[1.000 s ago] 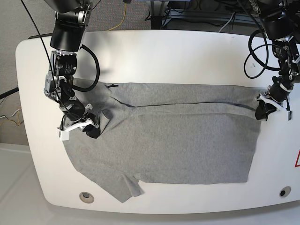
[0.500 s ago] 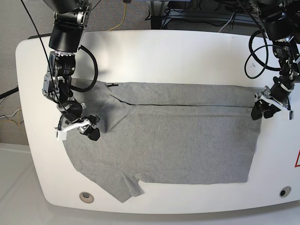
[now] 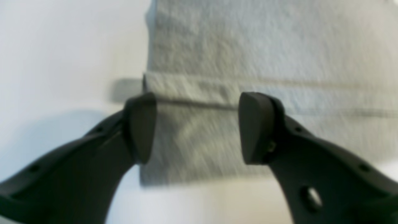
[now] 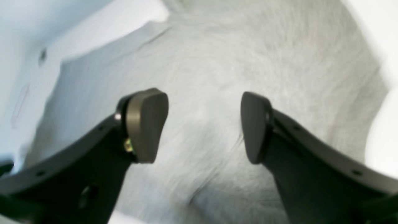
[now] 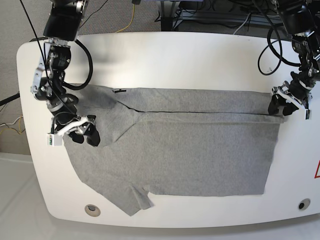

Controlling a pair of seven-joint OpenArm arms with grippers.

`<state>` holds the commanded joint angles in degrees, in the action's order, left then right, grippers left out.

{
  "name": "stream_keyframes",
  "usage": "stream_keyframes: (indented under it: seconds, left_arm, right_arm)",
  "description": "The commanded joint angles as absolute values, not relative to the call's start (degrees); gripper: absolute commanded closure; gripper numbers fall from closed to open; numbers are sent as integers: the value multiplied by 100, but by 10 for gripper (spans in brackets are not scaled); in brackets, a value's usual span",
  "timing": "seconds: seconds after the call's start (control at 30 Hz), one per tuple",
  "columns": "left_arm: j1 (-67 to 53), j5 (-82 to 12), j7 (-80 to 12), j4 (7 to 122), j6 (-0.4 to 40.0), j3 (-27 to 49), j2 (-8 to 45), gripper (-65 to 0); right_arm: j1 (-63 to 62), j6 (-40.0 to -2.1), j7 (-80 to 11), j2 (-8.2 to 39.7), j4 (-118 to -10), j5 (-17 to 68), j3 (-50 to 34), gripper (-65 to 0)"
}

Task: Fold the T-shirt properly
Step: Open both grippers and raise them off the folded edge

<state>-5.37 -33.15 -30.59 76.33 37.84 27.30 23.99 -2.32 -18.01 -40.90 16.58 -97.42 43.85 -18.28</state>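
Base view is showing a heather-grey T-shirt lying spread across a white table, its upper edge folded down along a straight crease running side to side, with one sleeve reaching toward the near table edge. At the picture's left, the right gripper is hovering over the sleeve end of the shirt; at the picture's right, the left gripper is sitting at the far corner of the folded band. Left wrist footage is blurred, yet its two dark fingers are standing well apart, gripping nothing, straddling the hemmed edge of the fabric where it meets bare tabletop. Right wrist footage is showing that gripper likewise spread wide and empty, cloth filling the gap beneath it and rumpling into a soft fold below.
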Motion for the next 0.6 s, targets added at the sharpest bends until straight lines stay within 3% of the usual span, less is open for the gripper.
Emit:
stream_keyframes:
  seconds: [0.27,0.47,0.6]
  left_arm:
    - [-1290,-3302,-2941,8788,3852,2725,2395,-247]
    - [-1532,-3217,-2907,9090,3819,2713,2388,-268]
    - [-1698,-3254,-2968,9197,3769,2803,2295,-317]
  right_arm:
    - [590,-1731,-4091,1623,-10460,4204,-2344,-393]
    - [805,-1703,-3981,1523,-10331,3736,-2530,-400]
    - [774,-1741,-3948,1457,-9990,3562,-2626,-406]
